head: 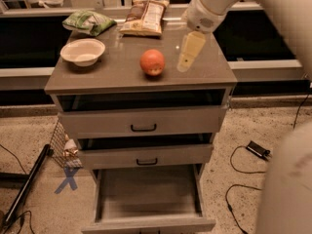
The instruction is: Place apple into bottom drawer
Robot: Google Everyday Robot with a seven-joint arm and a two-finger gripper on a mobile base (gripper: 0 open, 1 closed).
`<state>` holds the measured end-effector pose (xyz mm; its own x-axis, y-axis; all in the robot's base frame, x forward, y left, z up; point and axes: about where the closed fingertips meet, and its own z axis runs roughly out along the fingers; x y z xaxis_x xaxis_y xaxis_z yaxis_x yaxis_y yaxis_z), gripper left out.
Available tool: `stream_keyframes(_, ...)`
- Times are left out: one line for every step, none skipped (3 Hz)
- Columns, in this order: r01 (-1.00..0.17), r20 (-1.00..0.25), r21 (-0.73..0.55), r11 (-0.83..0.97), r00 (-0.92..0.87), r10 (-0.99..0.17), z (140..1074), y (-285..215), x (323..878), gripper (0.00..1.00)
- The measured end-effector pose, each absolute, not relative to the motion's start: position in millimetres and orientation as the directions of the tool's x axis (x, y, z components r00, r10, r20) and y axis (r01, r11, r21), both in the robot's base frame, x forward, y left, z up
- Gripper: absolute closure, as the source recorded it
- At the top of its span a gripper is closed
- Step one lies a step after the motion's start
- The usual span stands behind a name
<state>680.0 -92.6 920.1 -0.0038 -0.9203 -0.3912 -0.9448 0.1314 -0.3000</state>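
Note:
The apple (152, 62), round and orange-red, sits on the grey-brown cabinet top (112, 74), near the middle. My gripper (187, 55) hangs from the white arm at the upper right. It is just above the cabinet top, a short way to the right of the apple and not touching it. The bottom drawer (148, 191) is pulled out at the foot of the cabinet, and its flat floor is bare. The two upper drawers (144, 123) with black handles are each pulled out slightly.
A white bowl (83, 51) stands at the left of the top. A green bag (88, 21) and a chip bag (145, 17) lie at the back. On the floor are a wire basket (63, 145), a black pole (27, 189) and cables (243, 179).

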Motion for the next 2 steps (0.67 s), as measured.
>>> stream_keyframes(-0.960, -0.476, -0.231, 0.161, -0.033, -0.879, 891.7, -59.6, 712.8, 0.00)
stream_keyframes(-0.981, -0.559, -0.125, 0.151, -0.057, -0.827, 867.2, -23.7, 722.3, 0.00)
